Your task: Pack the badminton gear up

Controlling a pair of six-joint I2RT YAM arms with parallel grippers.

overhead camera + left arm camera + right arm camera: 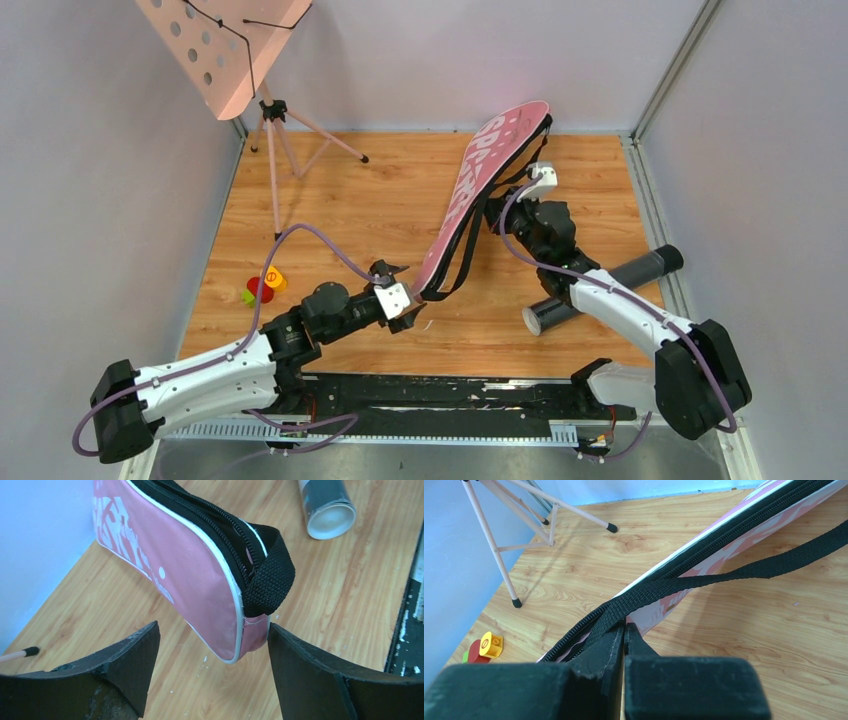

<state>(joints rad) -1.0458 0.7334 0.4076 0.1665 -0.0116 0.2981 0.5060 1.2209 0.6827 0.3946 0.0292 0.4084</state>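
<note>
My left gripper (410, 297) reaches out well above mid-counter, jaws spread wide around the racket bag's (480, 190) near tip. The bag runs diagonally toward the far edge. My right gripper (625, 630) points nearly level beside it, jaws closed against its black strap (724, 577).

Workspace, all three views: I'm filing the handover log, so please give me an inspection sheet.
Surface: wooden tabletop, white flecks by the bag's near end.
Job's things: pink racket bag diagonal across the table, zip open at near end; black tube on its side right of it; rackets, shuttlecocks: nothing seen.
Clutter: coloured toy blocks at left; pink music stand at far left.
Pincers: left pincer open, straddling the bag's near end; right pincer shut at the bag's black strap, grip unclear.
Cables: purple cable along each arm.
Surroundings: grey walls.
</note>
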